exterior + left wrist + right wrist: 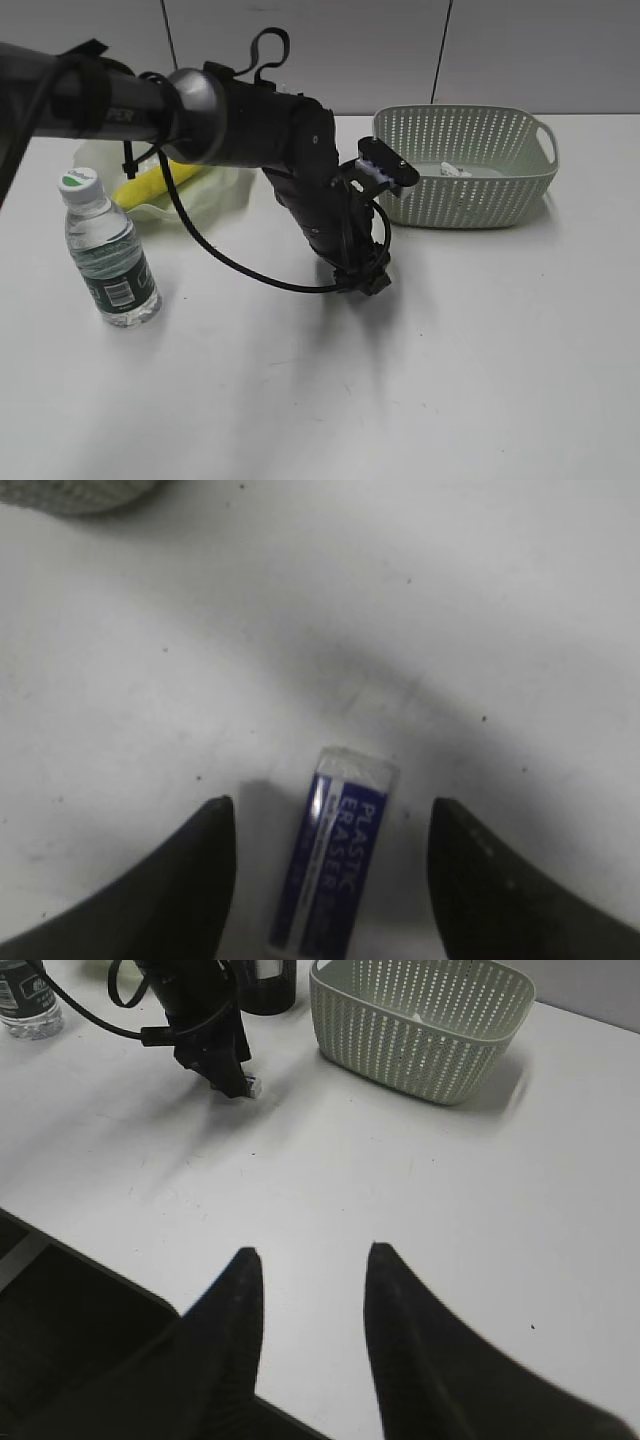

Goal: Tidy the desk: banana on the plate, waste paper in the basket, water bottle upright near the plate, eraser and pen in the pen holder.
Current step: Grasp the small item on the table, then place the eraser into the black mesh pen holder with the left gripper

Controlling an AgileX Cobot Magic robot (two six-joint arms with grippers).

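Left claw [330, 880]: spread wide and lowered close to the counter [480, 360], one finger on each side of the eraser [340, 865]. Neither finger touches it; bare counter shows on both sides.

Eraser: white block in a blue sleeve printed PLASTIC ERASER, lying flat on the counter between the spread fingers, long axis running roughly along the claw's reach. In the right wrist view its pale end [253, 1088] peeps out beneath the left claw.

Right claw [310, 1290]: parted, nothing between its fingers, hanging over bare counter near the front edge (a dark drop shows at lower left of that view).

Water bottle [108, 255]: upright, white cap on, at the left of the counter, just in front of the plate [215, 195].

Banana [155, 182]: lying in the plate, partly hidden by the left arm.

Basket [465, 165]: at the back right, near the wall, well apart from the left claw. A small white wad, the waste paper [452, 170], rests inside on its floor.

Pen holder [268, 985]: dark cylinder behind the left arm, seen only in part in the right wrist view, beside the basket.

Open room: wide bare counter in front of and to the right of the left claw.
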